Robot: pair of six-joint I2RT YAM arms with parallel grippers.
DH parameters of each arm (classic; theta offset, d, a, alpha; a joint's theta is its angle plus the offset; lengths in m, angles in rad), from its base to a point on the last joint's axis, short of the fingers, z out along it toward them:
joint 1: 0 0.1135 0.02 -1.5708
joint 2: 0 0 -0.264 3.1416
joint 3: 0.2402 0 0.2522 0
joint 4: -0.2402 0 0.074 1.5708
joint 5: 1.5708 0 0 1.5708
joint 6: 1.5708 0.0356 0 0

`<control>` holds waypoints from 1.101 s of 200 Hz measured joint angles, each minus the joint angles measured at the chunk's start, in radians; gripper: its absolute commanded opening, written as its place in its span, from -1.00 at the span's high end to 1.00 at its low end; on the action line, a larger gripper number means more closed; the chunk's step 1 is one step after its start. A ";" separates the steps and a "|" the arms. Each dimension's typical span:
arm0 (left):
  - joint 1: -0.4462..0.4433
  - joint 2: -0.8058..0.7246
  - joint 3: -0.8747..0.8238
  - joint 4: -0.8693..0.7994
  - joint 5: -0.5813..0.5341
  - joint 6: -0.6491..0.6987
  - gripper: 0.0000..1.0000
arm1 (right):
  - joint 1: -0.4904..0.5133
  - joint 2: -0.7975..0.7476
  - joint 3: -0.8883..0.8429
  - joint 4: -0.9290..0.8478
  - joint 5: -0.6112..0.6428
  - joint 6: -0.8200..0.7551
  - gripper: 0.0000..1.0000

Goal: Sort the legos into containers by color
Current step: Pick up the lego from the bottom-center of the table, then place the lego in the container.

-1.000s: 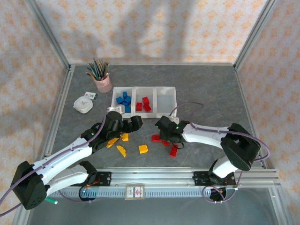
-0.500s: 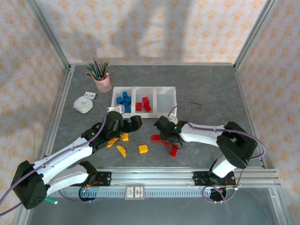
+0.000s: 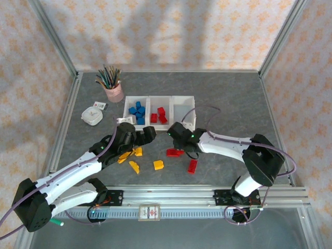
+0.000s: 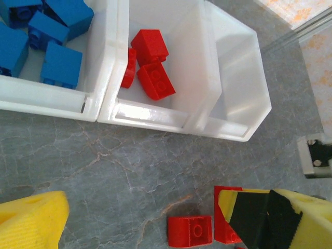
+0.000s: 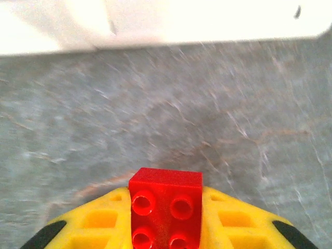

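Worktop (image 3: 228,98): loose bricks lay on the near half. Containers (image 3: 184,110) sat mid-table, blue legos (image 3: 137,110) in the left bin, red ones (image 3: 160,115) in the middle bin. Right gripper (image 3: 178,139) was clenched on a red brick (image 5: 166,199), just in front of the bins, near the middle/right divider. Left gripper (image 3: 142,136) was spread wide, nothing in it, beside the yellow bricks (image 3: 158,165).

Risks, my read:
- The brick sat out at the fingertips, so it could twist or slip.
- A release that close to the divider could put it in the wrong bin or bounce it off the rim.
- The grippers were near each other, so they could clash.
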 measured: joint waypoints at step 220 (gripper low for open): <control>0.244 -0.052 0.051 -0.068 0.039 0.061 -0.98 | -0.151 0.417 0.647 0.018 -0.013 -0.320 -0.25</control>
